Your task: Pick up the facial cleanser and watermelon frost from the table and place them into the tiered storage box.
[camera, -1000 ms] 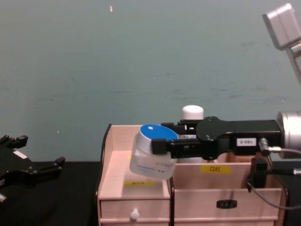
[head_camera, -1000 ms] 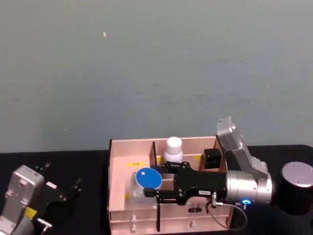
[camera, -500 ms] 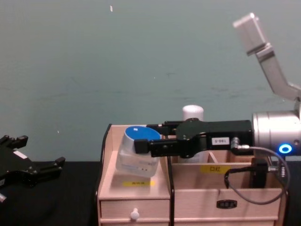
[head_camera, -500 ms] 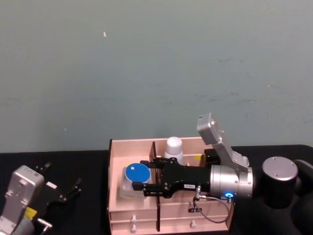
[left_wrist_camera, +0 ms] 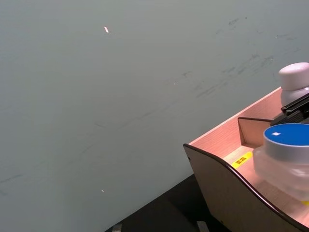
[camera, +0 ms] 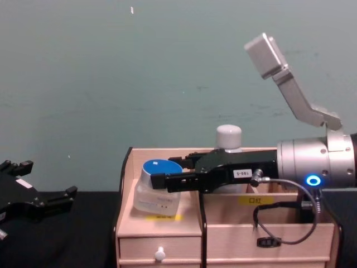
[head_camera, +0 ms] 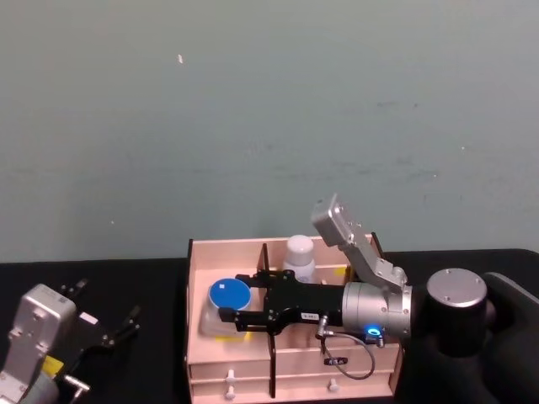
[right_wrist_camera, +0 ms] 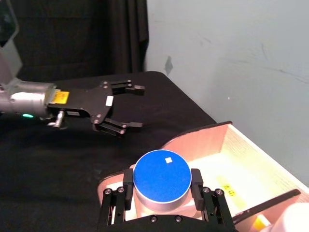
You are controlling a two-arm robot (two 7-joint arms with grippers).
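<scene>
Black table [right_wrist_camera: 72, 159]; wrist-view left hand [right_wrist_camera: 126, 108] apart.

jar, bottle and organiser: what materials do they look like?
Jar: translucent frosted body, likely plastic or glass, under a matte blue lid; the right hand holds it in the organiser's left compartment.
Bottle: opaque white with a smooth rounded cap, probably plastic.
Organiser: pale board with visible grain and dark edges, seemingly thin wood or plywood.

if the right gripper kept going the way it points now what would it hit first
Probably the left side wall of the tiered storage box: the right gripper, shut on the watermelon frost, points toward the robot's left across that compartment. Depth is unclear.
</scene>
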